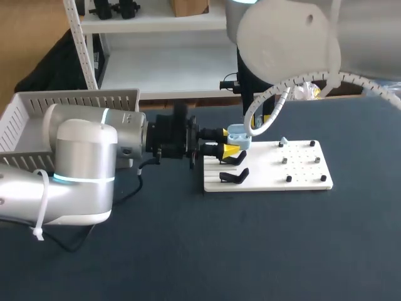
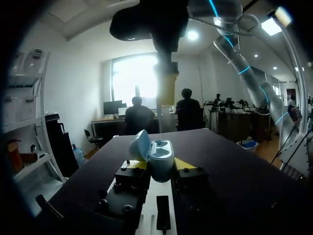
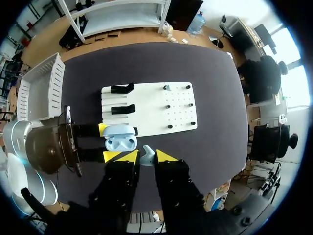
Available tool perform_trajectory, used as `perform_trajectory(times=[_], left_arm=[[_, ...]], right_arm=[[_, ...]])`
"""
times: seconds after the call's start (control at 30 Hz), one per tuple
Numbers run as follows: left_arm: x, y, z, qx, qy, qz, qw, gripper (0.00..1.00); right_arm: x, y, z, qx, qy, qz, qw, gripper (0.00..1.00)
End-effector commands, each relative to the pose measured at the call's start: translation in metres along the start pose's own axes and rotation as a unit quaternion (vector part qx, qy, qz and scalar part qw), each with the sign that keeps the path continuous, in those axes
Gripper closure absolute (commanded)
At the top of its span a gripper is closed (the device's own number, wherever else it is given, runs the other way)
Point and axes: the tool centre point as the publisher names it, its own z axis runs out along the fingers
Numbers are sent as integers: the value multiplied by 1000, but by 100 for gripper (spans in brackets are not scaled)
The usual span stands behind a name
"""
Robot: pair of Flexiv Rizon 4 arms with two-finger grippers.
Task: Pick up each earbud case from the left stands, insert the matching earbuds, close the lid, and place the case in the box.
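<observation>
While the left fingers (image 2: pixel 139 165) clamp the open earbud case (image 2: pixel 159 156) at centre frame in the head view, the right fingers (image 3: pixel 128 157) pinch an earbud (image 3: pixel 147 155) just beside it. Insertion looks to be the step in hand; next, the bud needs lowering squarely into its socket. The box (image 1: pixel 69 105) sits upper left.

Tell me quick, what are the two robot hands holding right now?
Left gripper: shut on the open light blue plastic earbud case.
Right gripper: shut on a small light blue earbud.
</observation>
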Motion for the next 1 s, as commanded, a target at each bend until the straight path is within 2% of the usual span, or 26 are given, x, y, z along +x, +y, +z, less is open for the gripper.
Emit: perform_trajectory(times=[0.03,0.2,0.43,0.6,1.0], left_arm=[[3,5,3,-1,2,5,1000,100],[4,7,2,-10,-2,7,1000,100],[4,8,2,-13,-2,8,1000,100],[4,8,2,-13,-2,8,1000,100],[4,8,2,-13,-2,8,1000,100]], right_arm=[[2,-1,0,0,-2,1,1000,100],[2,-1,0,0,-2,1,1000,100],[-1,4,-4,-10,0,98,995,100],[2,10,-2,-9,7,144,989,100],[8,24,11,-7,13,145,989,100]])
